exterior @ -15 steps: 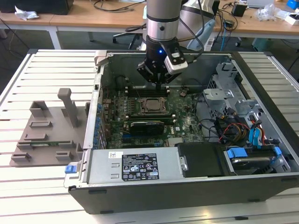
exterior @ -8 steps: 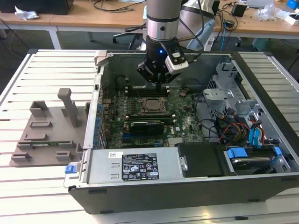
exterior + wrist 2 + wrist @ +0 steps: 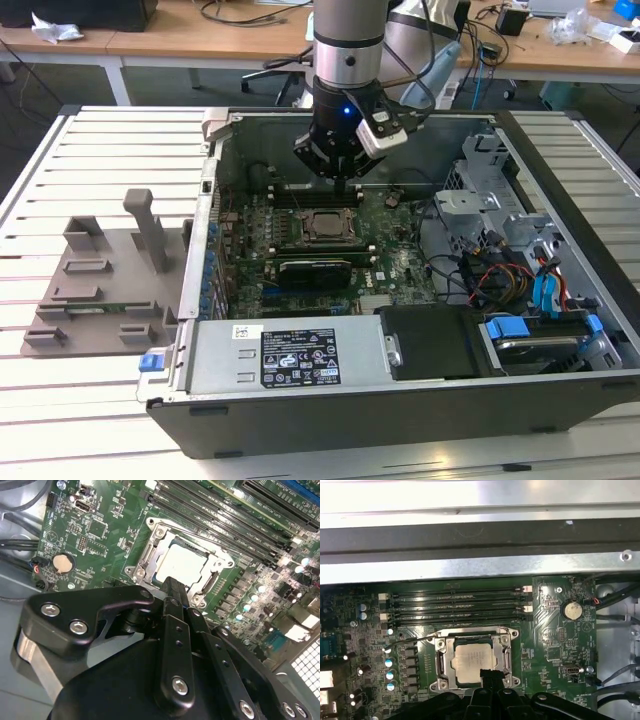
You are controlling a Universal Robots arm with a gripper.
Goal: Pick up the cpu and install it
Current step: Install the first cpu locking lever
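We take this for a robotics lab or electronics workshop. A robot arm with a black gripper hangs over an open computer case, whose green motherboard lies bare, along with drive bays and bundled wires. The case rests on a white slatted table, the kind we know from test rigs, beside a grey tray with upright pegs for parts. Behind it we see long wooden desks strewn with cables, chargers and small gear.
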